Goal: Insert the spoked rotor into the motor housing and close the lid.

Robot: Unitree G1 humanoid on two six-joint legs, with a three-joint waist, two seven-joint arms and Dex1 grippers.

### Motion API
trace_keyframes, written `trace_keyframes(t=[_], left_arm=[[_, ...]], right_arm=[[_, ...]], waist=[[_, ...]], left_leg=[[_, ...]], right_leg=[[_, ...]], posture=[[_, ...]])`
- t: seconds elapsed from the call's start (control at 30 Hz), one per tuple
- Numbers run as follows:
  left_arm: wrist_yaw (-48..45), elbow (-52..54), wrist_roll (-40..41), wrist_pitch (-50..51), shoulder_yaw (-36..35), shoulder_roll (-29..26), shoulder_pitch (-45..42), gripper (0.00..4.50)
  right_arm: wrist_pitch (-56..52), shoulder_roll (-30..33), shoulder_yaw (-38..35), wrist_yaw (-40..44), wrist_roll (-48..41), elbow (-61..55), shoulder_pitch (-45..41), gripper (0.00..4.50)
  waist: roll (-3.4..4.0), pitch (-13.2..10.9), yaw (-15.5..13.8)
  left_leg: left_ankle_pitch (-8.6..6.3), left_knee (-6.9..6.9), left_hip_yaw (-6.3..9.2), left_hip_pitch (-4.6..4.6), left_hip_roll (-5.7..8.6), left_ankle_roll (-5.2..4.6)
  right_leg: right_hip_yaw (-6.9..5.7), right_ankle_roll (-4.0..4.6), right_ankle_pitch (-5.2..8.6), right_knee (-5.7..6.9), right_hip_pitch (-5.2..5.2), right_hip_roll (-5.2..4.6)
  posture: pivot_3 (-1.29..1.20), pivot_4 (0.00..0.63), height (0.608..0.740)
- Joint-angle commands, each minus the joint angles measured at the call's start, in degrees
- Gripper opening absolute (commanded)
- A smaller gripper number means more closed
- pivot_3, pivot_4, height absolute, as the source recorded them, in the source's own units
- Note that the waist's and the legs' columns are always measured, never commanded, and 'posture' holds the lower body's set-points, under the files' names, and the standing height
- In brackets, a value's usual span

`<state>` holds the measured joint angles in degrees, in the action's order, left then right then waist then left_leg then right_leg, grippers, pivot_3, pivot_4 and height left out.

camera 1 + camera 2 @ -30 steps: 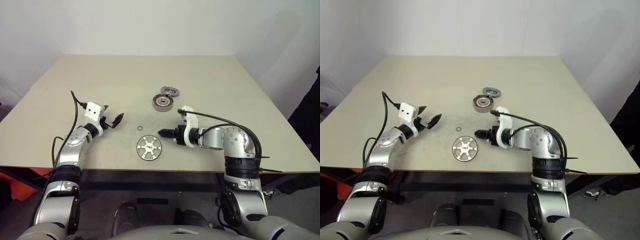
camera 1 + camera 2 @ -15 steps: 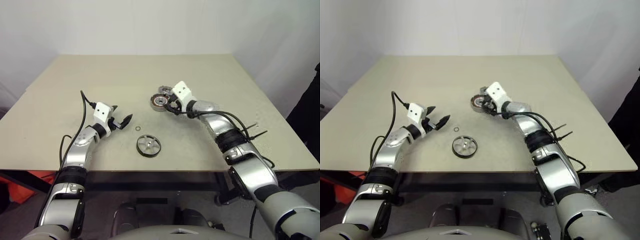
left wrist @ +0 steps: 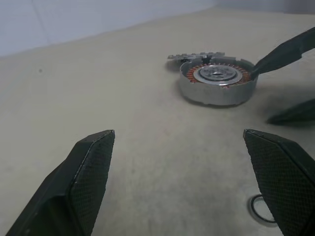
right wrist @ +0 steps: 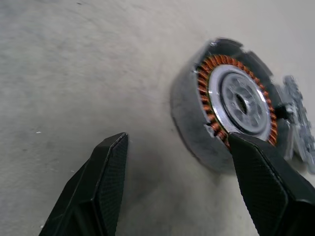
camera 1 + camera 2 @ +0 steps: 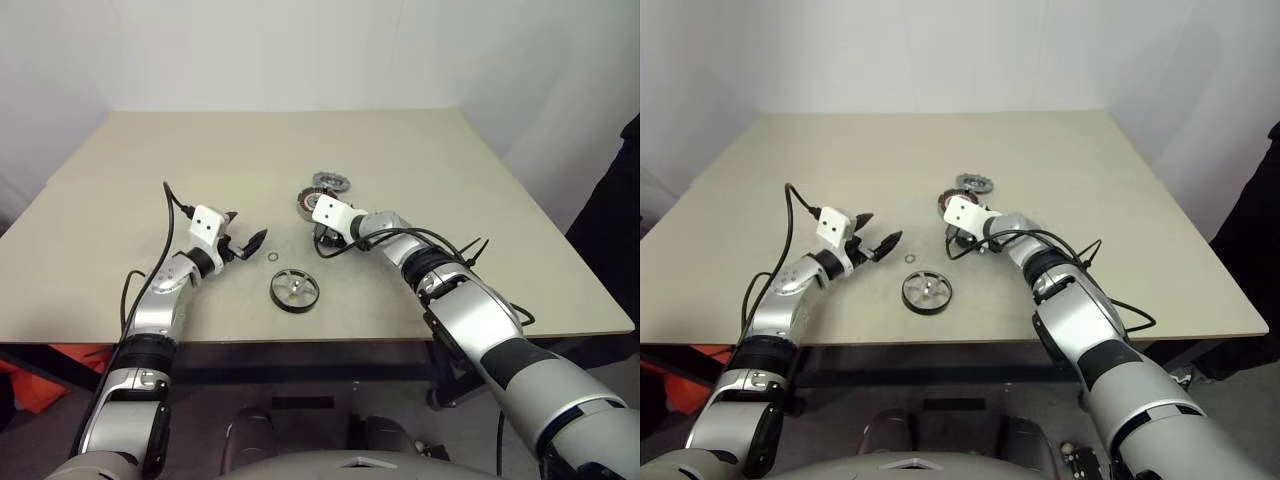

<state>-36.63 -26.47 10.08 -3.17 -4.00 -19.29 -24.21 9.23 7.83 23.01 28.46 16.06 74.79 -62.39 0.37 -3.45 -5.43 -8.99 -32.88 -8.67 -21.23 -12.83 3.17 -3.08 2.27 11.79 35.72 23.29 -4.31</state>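
A beige table spans the middle of the frame, its near edge running across the lower third. Near the centre lies the spoked rotor, flat and closest to the near edge, with a small thin ring just above and left of it. Higher up, right of centre, sits the motor housing, and the lid lies just beyond it at its upper right, close enough that contact cannot be judged
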Motion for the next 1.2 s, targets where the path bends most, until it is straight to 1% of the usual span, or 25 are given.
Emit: trace_keyframes(t=[0.03, 0.23, 0.27, 0.33, 0.53, 0.97, 1.03, 1.2], left_arm=[[-0.1, 3.0, 0.3, 0.2, 0.1, -0.2, -0.1, 4.42], [-0.2, 3.1, 0.2, 0.3, 0.2, -0.3, -0.1, 4.42], [-0.2, 3.1, 0.2, 0.3, 0.2, -0.3, -0.1, 4.42], [0.0, 3.1, 0.2, 0.3, 0.2, -0.3, -0.2, 4.42], [0.2, 3.0, 0.1, 0.3, 0.1, -0.4, -0.2, 4.42], [0.5, 2.7, 0.0, 0.2, 0.0, -0.5, -0.4, 4.42], [0.6, 2.6, 0.0, 0.1, 0.0, -0.4, -0.4, 4.42], [0.8, 2.4, 0.0, 0.0, -0.1, -0.5, -0.5, 4.42]], right_arm=[[-1.9, 0.3, -2.3, -0.2, 0.4, 1.5, -1.4, 3.34], [-3.2, 0.6, -2.5, 1.1, 2.5, 2.2, -1.8, 3.34], [-3.4, 0.6, -2.4, 1.5, 2.8, 2.2, -1.9, 2.92], [-3.8, 0.4, -2.7, 1.8, 3.1, 2.2, -2.1, 2.38], [-4.2, -0.4, -2.5, 0.1, 4.8, 2.2, -1.4, 0.35], [-4.0, -0.1, -2.2, -1.9, 7.8, 2.5, -1.0, 0.35], [-3.4, 0.2, -1.7, -1.5, 8.6, 2.5, -0.6, 0.0], [-3.2, 0.7, -1.3, -1.7, 9.4, 2.6, -0.3, 0.0]], waist=[[0.0, 0.0, 0.0], [0.01, 0.0, -0.1], [0.0, 0.0, -0.1], [0.0, 0.0, -0.1], [0.01, 0.0, 0.0], [0.01, 0.0, 0.1], [0.01, 0.0, 0.0], [0.01, 0.0, 0.0]], left_leg=[[0.0, 0.0, 0.0, 0.01, 0.0, 0.0], [0.0, -0.11, 0.01, 0.02, 0.0, 0.0], [0.0, -0.11, 0.01, 0.03, 0.0, 0.0], [-0.01, -0.11, 0.01, 0.03, 0.0, -0.01], [-0.03, -0.09, 0.0, 0.04, -0.03, -0.05], [-0.03, -0.09, 0.0, 0.11, -0.03, -0.05], [-0.03, -0.09, 0.0, 0.11, -0.02, -0.05], [-0.03, -0.09, 0.0, 0.12, -0.02, -0.05]], right_leg=[[0.0, 0.0, 0.0, 0.01, -0.01, 0.0], [0.0, 0.0, 0.0, 0.06, -0.05, -0.01], [0.0, 0.0, 0.0, 0.06, -0.05, -0.01], [0.0, 0.0, 0.0, 0.05, -0.06, -0.01], [0.0, 0.05, 0.03, 0.04, -0.04, 0.02], [0.01, 0.06, 0.04, 0.06, -0.07, 0.02], [0.01, 0.06, 0.04, 0.05, -0.07, 0.02], [0.01, 0.06, 0.04, 0.06, -0.09, 0.01]], posture=[[0.0, 0.0, 0.74], [0.0, 0.0, 0.74], [0.0, 0.0, 0.74], [0.0, 0.0, 0.74], [0.0, 0.0, 0.74], [0.0, 0.0, 0.74], [0.0, 0.0, 0.74], [0.0, 0.0, 0.74]])
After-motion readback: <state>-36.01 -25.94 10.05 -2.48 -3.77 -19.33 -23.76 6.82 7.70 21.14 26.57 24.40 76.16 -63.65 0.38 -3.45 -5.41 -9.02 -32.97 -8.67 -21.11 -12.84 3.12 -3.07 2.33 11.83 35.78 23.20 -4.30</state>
